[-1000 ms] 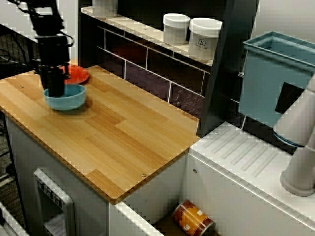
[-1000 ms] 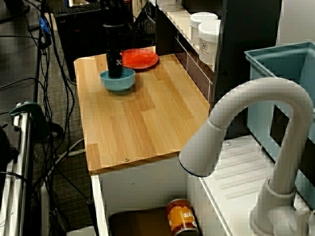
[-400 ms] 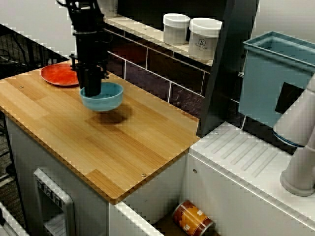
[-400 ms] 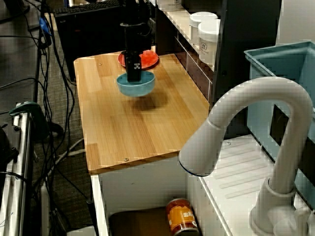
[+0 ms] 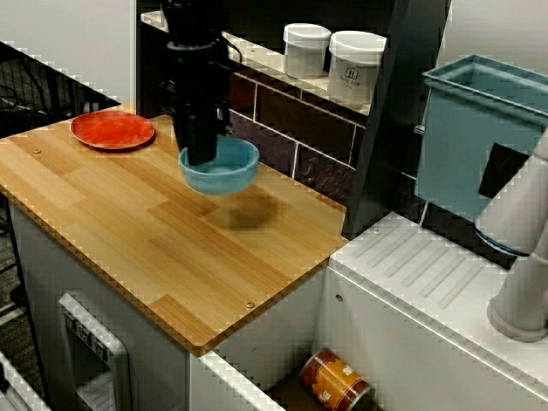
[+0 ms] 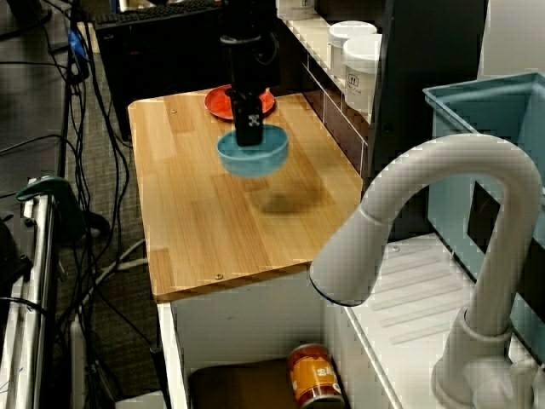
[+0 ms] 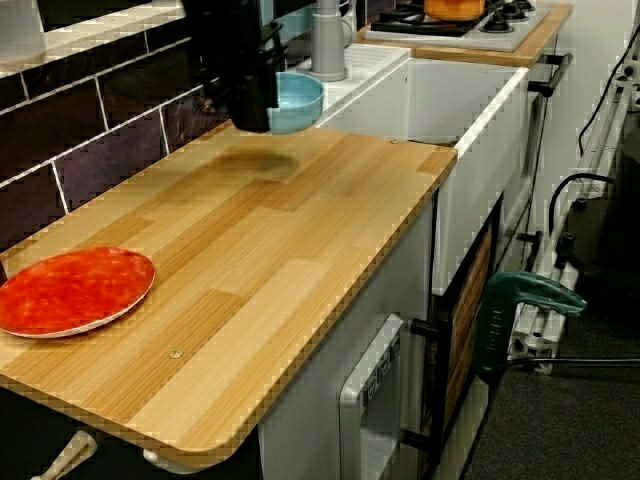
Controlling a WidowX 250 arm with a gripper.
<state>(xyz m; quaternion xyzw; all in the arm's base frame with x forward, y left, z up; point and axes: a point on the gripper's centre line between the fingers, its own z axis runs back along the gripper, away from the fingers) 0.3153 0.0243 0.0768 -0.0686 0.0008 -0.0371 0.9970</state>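
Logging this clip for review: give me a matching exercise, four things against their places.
1 light blue round bowl
2 flat orange-red plate
3 orange-labelled metal can
4 white lidded labelled jar

A down in the white sink
B on the tiled shelf
C held above the wooden counter by the black gripper
D flat on that counter

Pairs: 1-C, 2-D, 3-A, 4-B
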